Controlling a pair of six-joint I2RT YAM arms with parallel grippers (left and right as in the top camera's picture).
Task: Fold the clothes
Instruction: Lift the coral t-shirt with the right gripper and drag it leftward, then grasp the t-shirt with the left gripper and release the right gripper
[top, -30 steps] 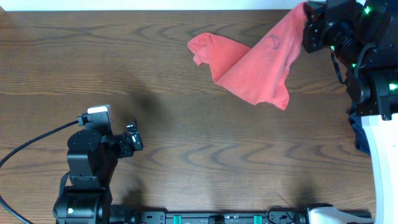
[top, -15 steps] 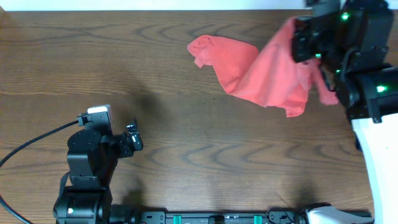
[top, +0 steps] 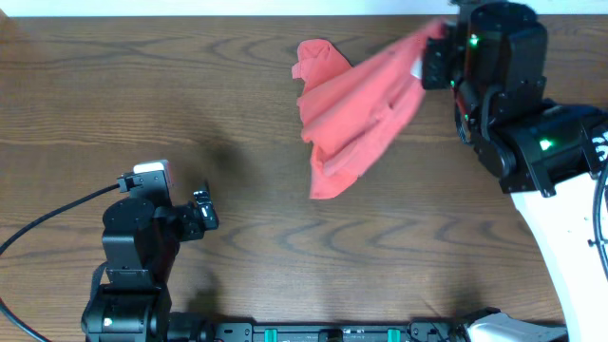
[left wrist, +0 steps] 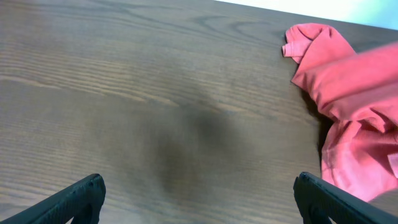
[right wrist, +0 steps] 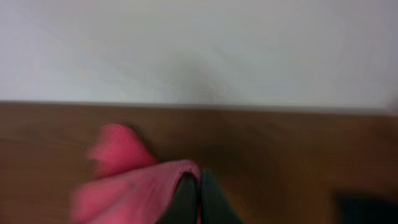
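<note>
The red-orange T-shirt point(top: 356, 114) hangs stretched from the upper right of the wooden table down to a bunched end at the middle. Its lettering is hidden. My right gripper point(top: 432, 57) is shut on the shirt's upper right edge and holds it lifted; the blurred right wrist view shows the closed fingers point(right wrist: 199, 190) pinching red cloth point(right wrist: 134, 186). My left gripper point(top: 204, 211) is open and empty at the lower left, far from the shirt. The left wrist view shows its spread fingertips point(left wrist: 199, 199) over bare wood, with the shirt point(left wrist: 348, 106) at the right.
The table's far edge point(top: 237, 13) meets a white wall behind the shirt. A black cable point(top: 47, 223) runs from the left arm's wrist off the left side. The right arm's body point(top: 532, 133) stands over the right side of the table.
My right gripper has swung leftward along the far edge with the shirt in it. The cloth has swept left and its hanging end now trails toward the table's middle. The left arm has not moved.
</note>
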